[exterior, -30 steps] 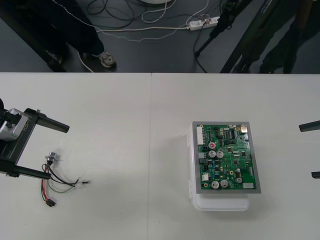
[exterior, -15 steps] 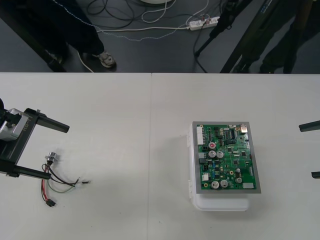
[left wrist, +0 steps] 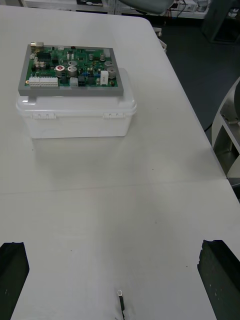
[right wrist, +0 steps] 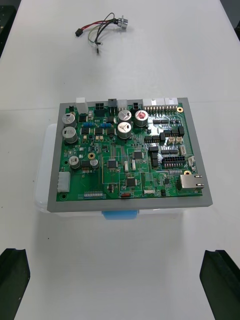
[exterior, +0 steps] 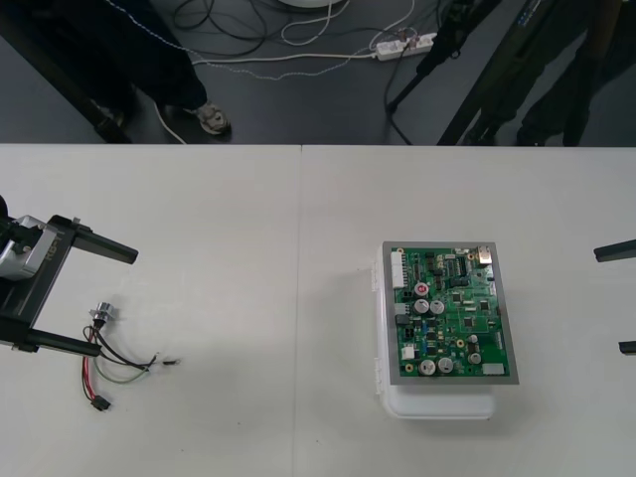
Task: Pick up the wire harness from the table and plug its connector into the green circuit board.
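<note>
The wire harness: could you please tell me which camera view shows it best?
The front view: the wire harness lies whole on the table, socket to plug, near the open left gripper. The right wrist view shows it whole too, beyond the circuit board. The left wrist view catches one wire end.

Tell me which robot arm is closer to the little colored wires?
Left. The left end effector is open right next to the wire harness. The right end effector is at the opposite edge of the table, past the green circuit board.
</note>
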Motion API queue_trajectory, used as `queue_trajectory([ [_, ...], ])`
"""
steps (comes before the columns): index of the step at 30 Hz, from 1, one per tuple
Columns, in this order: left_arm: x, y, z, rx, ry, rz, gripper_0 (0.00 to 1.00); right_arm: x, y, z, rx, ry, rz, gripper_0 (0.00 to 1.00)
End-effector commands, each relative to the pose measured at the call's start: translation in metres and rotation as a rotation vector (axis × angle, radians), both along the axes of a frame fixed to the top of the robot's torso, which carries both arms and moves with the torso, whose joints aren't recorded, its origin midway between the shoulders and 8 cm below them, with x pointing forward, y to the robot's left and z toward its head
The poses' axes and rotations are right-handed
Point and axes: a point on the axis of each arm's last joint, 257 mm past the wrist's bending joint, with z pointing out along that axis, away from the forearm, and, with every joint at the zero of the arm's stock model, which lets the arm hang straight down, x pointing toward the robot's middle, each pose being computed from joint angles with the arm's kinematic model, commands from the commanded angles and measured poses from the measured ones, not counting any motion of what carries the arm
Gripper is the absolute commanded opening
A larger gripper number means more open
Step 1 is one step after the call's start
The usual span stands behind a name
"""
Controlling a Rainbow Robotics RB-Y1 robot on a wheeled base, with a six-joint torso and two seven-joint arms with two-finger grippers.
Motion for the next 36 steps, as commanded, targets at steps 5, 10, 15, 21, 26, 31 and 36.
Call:
queue_trajectory([
  [5, 0.003, 0.001, 0.005, -0.008, 0.019, 0.039, 1.0, -0.007, -0.003, -0.005, -0.023, 0.055, -0.015, 1.0],
  [10, 0.003, 0.001, 0.005, -0.008, 0.019, 0.039, 1.0, -0.007, -0.003, -0.005, -0.023, 0.055, -0.015, 1.0],
  [15, 0.003, 0.001, 0.005, -0.008, 0.019, 0.039, 1.0, -0.007, -0.003, -0.005, -0.023, 0.055, -0.015, 1.0],
  [21, -0.004, 0.001, -0.011, -0.014, 0.064, 0.045, 1.0, -0.007, -0.003, -0.005, -0.023, 0.055, -0.015, 1.0],
  [26, -0.008, 0.0, -0.012, -0.013, 0.076, 0.032, 1.0, -0.007, -0.003, -0.005, -0.023, 0.055, -0.015, 1.0],
  [31, -0.007, 0.006, -0.009, 0.025, 0.054, 0.008, 1.0, -0.007, -0.003, -0.005, -0.023, 0.055, -0.015, 1.0],
  [36, -0.005, 0.016, -0.012, 0.114, 0.014, -0.041, 1.0, -0.007, -0.003, -0.005, -0.023, 0.055, -0.015, 1.0],
])
